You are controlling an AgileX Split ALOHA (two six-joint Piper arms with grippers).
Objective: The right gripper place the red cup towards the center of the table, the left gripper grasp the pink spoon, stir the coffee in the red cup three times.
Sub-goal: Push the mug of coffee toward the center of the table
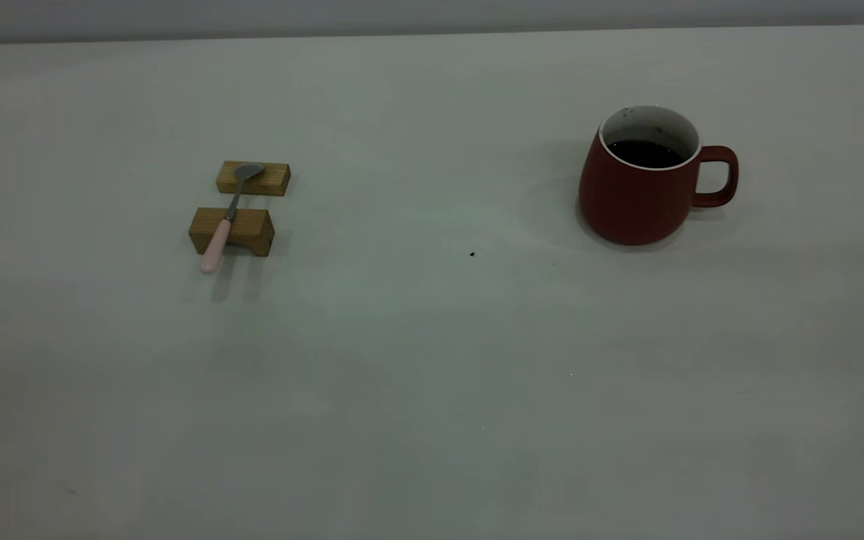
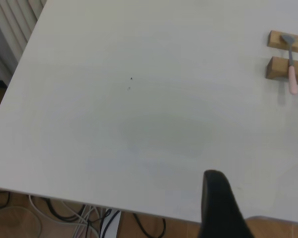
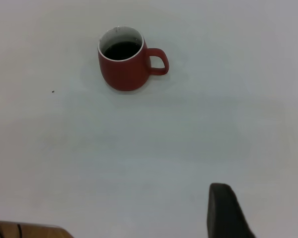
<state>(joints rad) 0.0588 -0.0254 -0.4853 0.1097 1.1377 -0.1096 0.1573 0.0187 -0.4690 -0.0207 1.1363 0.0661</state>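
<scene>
One red cup [image 1: 640, 187] stands upright on the table [image 1: 432, 375], toward its right side in the exterior view, handle turned to the right edge; the coffee [image 1: 646, 154] lies dark below the white rim. The pink spoon [image 1: 228, 217] lies toward the left side, well apart from the cup, bridging two wooden blocks [image 1: 241, 210]: bowl on the farther block, handle across the nearer one and overhanging it. Left gripper [image 2: 260, 210] hangs over the table's near edge, apart from the spoon, fingers [image 2: 218, 208] spread and empty. Right gripper [image 3: 260, 213] hangs well short of the cup, likewise spread and empty.
</scene>
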